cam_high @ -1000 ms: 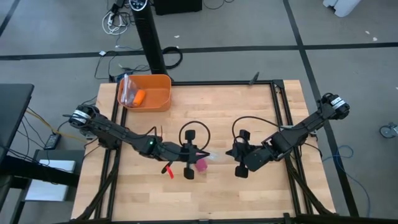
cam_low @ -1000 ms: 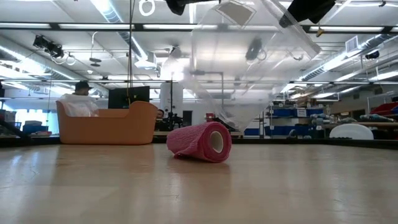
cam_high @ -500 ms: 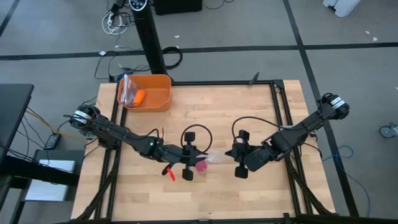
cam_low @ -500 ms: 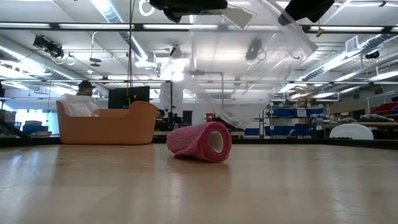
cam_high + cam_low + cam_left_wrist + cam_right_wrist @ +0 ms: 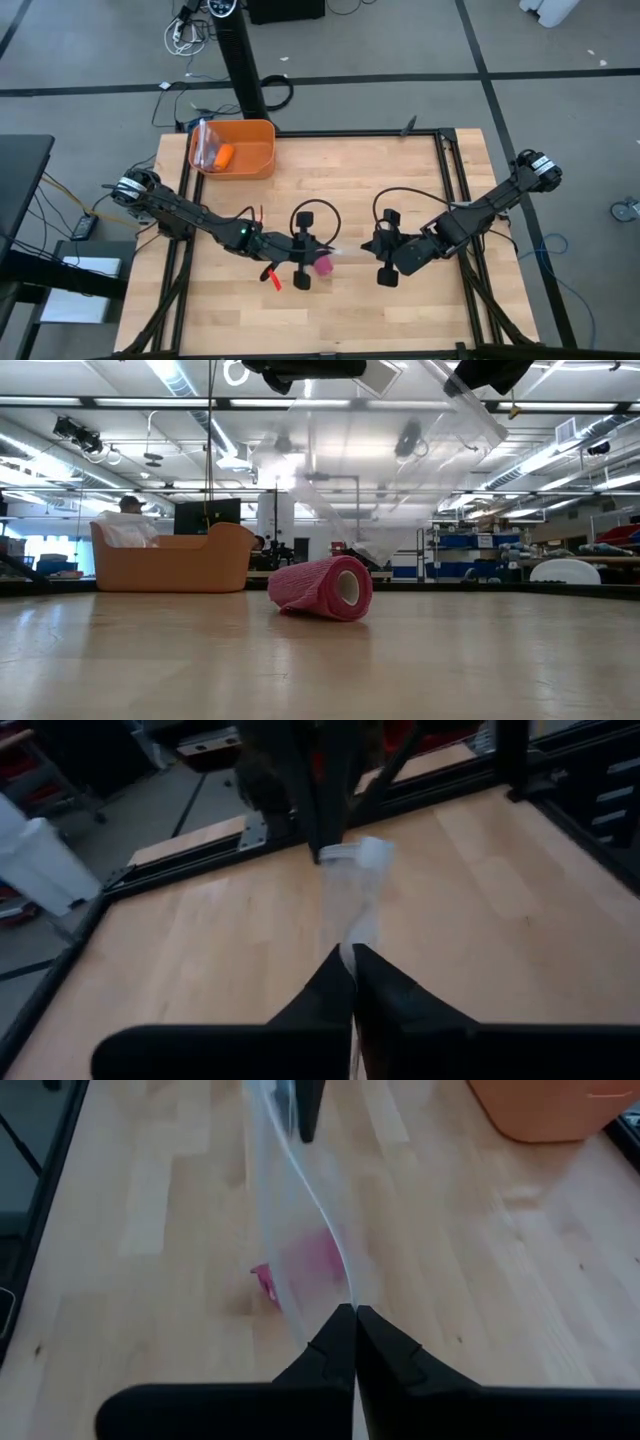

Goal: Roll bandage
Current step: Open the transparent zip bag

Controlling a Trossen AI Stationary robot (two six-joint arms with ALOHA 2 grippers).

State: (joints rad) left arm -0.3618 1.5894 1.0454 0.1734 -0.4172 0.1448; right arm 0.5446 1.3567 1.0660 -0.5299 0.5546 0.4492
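Observation:
The bandage is a small magenta-pink roll point(image 5: 322, 588) lying on its side on the wooden table point(image 5: 420, 170). It also shows in the high view point(image 5: 323, 265) and, through plastic, in the right wrist view point(image 5: 310, 1260). A clear crinkly plastic bag point(image 5: 400, 470) hangs above the roll, stretched between my two grippers. My left gripper point(image 5: 352, 972) is shut on one end of the bag, just left of the roll in the high view point(image 5: 303, 255). My right gripper point(image 5: 352, 1320) is shut on the other end, to the roll's right point(image 5: 385, 255). My left gripper pinches an edge of the clear bag point(image 5: 349, 935) between its two shut fingers. The bag runs from them toward the other gripper, lifted clear of the table. My right gripper pinches the bag's opposite edge point(image 5: 345, 1285) between its two shut fingers. The plastic runs as a narrow band to the left gripper, above the pink roll.
An orange bin point(image 5: 235, 148) stands at the table's far left, holding a small orange object point(image 5: 225, 155) and some clear plastic point(image 5: 205, 135). A black metal frame point(image 5: 455, 180) edges the table. A person point(image 5: 125, 520) sits in the room beyond.
My left gripper has barely moved, still shut on the bag. The bag between the grippers has drawn narrower and flatter. The pink roll has stayed where it was.

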